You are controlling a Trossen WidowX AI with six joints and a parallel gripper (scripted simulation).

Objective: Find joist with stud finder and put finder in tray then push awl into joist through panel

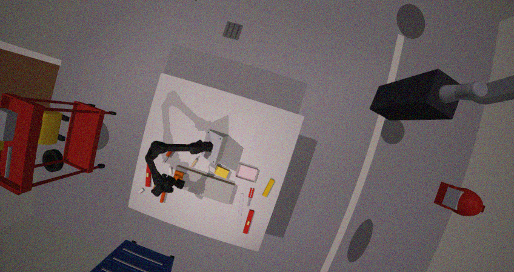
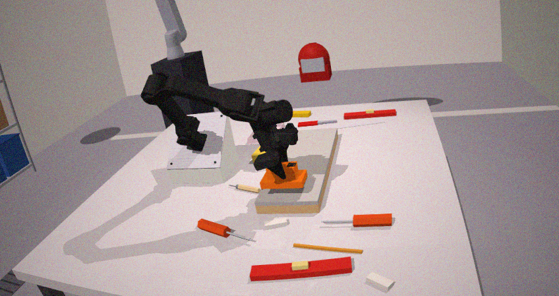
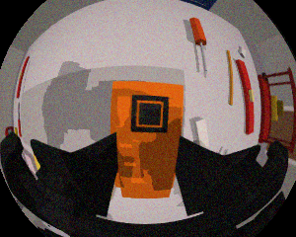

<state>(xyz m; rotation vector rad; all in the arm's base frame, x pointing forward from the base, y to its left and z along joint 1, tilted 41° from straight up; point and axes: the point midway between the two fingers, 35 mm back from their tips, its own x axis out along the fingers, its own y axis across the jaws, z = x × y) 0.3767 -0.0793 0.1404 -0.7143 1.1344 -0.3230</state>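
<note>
The stud finder [image 2: 283, 182] [image 3: 174, 101] [image 1: 178, 174] is an orange block with a black square window on top. My gripper [image 2: 281, 172] [image 3: 146, 135] is shut on its sides. It holds it level over the near end of the grey floor panel [image 2: 310, 198] [image 1: 220, 191] [image 3: 158, 74]; a dark shadow lies right under it, and I cannot tell if it touches. The awl [image 2: 248, 188] [image 1: 194, 161], with a pale wooden handle and metal tip, lies on the table beside the panel's near end. The pink tray [image 1: 247, 172] stands beyond the panel's far end, mostly hidden by the arm in the exterior view.
A yellow block [image 1: 222, 172] [image 2: 256, 152] sits between panel and tray. The arm's base stands on a pale box [image 2: 194, 161]. Nearer lie two orange-handled screwdrivers [image 2: 213, 228] [image 2: 372, 219], a pencil [image 2: 327, 248], a red level [image 2: 266, 272] and two white pieces [image 2: 276, 222] [image 2: 380, 281].
</note>
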